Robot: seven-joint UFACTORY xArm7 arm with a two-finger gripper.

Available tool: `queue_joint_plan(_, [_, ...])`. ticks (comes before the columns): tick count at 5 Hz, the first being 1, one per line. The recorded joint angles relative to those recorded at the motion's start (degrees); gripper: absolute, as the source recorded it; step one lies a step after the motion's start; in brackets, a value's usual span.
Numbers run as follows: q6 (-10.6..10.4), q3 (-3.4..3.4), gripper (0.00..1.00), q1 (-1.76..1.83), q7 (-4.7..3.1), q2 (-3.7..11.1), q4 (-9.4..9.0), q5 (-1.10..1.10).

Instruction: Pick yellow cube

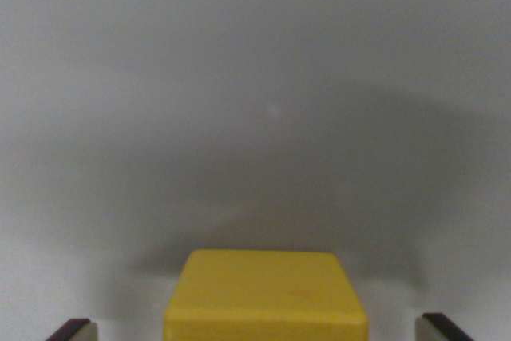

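Yellow cube (266, 297): smooth, matt, plastic-looking, edges softly rounded, colour even. Bench (255, 77): plain pale grey, smooth, matt, no grain or weave visible. Tool (259, 330) fingertips (73, 330): dark outer face, lighter inner pad, material unclear.

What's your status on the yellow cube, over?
Claw open, fingertips clear of the block on both sides. Matte yellow cube centred between them on the plain grey surface, not gripped. Nothing in the way.
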Motion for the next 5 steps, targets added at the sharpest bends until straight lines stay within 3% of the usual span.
queue_joint_plan(3, [0.00, 0.00, 0.00, 0.00, 0.00, 0.00, 0.00, 0.00])
queue_joint_plan(4, [0.00, 0.00, 1.00, 0.00, 0.00, 0.00, 0.00, 0.00])
queue_joint_plan(5, [0.00, 0.00, 1.00, 0.00, 0.00, 0.00, 0.00, 0.00])
